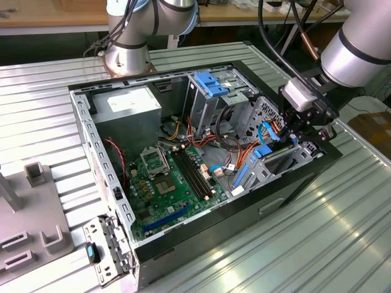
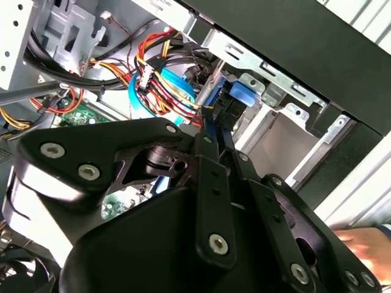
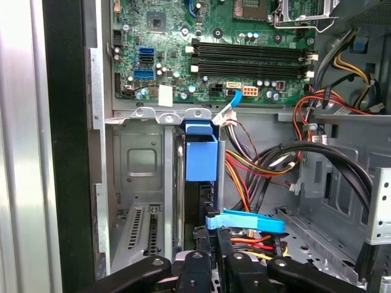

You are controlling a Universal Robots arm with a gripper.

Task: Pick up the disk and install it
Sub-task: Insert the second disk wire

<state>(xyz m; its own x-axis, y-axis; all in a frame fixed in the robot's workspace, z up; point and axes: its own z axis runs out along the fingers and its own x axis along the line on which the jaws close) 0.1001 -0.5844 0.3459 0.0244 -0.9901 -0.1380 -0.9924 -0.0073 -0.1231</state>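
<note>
A ribbed metal desk [image 1: 342,232] carried an open computer case [image 1: 201,238] lying on its side, with wooden benches in the background. The landmark here was the drive cage [image 1: 287,162] at the case's front end, on the exterior view's right.

The claw [image 1: 300,141] hung directly over that cage, its black linkages reaching down into the opening. In the first wrist view the claw [image 3: 215,244] stood clenched on the disk [image 3: 200,152], whose dark body and bright blue carrier rail stood on edge inside a slot of the cage, between grey sheet-metal walls. The blue end tab faced up toward the camera. In the second wrist view the fingers [image 2: 211,183] met at the blue rail of the disk [image 2: 235,97], which sat deep between the cage's metal brackets, right against the black outer wall of the case.

Just beside the cage, a bundle of red, yellow and orange power wires [image 3: 244,177] looped past the disk, and a thin blue data cable [image 2: 165,91] curled close to them. Beyond the cage lay the green motherboard [image 1: 168,186] with its black memory slots [image 3: 250,58]. Farther from the cage, at the case's opposite end, sat the grey power supply [image 1: 128,107]. Above the cage in the exterior view a light-blue flap [image 1: 211,85] stood on another bay. A person's hand [image 2: 363,244] showed outside the case in the second wrist view.
</note>
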